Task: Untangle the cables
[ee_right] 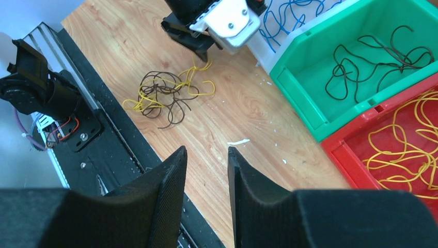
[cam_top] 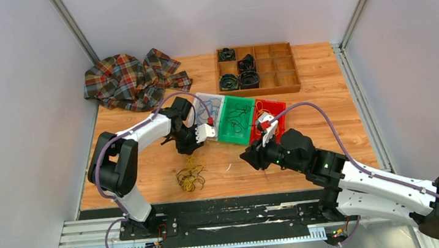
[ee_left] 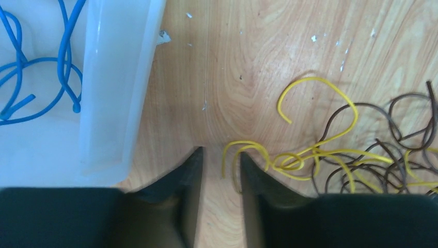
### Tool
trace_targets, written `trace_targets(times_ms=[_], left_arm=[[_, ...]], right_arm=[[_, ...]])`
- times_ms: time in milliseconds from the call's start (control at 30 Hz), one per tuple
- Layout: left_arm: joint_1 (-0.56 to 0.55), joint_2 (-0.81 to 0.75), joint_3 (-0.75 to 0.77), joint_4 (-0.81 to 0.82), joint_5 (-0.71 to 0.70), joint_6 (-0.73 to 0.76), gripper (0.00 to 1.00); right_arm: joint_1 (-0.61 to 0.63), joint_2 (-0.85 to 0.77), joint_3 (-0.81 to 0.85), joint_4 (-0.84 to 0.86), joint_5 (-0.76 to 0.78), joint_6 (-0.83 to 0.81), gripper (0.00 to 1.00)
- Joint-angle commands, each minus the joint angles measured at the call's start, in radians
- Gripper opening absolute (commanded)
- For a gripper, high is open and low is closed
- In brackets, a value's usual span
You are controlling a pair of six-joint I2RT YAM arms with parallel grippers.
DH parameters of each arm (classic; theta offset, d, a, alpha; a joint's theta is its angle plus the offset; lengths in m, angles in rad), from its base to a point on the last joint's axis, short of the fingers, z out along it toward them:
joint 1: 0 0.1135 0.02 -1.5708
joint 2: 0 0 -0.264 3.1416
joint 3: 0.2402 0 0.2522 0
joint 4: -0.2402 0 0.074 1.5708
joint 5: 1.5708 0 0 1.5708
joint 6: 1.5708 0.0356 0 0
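Note:
A small clump of yellow and dark cables (cam_top: 190, 177) lies on the wooden table and also shows in the right wrist view (ee_right: 165, 94). My left gripper (cam_top: 188, 149) hovers just behind the clump, open. In its wrist view (ee_left: 221, 153) the end loop of a yellow cable (ee_left: 310, 154) lies between the tips, against the right finger. Dark cables (ee_left: 392, 155) tangle with it on the right. My right gripper (cam_top: 250, 156) is open and empty above bare table (ee_right: 206, 150), to the right of the clump.
Three bins stand behind the clump: a clear bin (cam_top: 205, 98) with blue cables (ee_left: 63, 51), a green bin (cam_top: 224, 118) with dark cables and a red bin (cam_top: 276, 102) with yellow cables. A plaid cloth (cam_top: 129, 81) and a wooden compartment tray (cam_top: 256, 68) lie farther back.

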Motion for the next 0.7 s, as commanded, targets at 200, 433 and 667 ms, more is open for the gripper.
trace_targets(times_ms=[200,433,667], left_arm=[[0.001,-0.148,0.099,-0.24,0.095,-0.07,0.01],[0.0,-0.387,0.236,-0.359,0.136,-0.266,0.01],[-0.041,-0.487,0.365,-0.407,0.204,-0.445,0.01]], right_arm=[[-0.006,-0.006,-0.002,0.039,-0.03,0.029,0.29],[-0.004,0.105,0.025,0.228,0.006,-0.008,0.36],[0.028,0.277,0.115,0.45,-0.007,-0.048,0.49]])
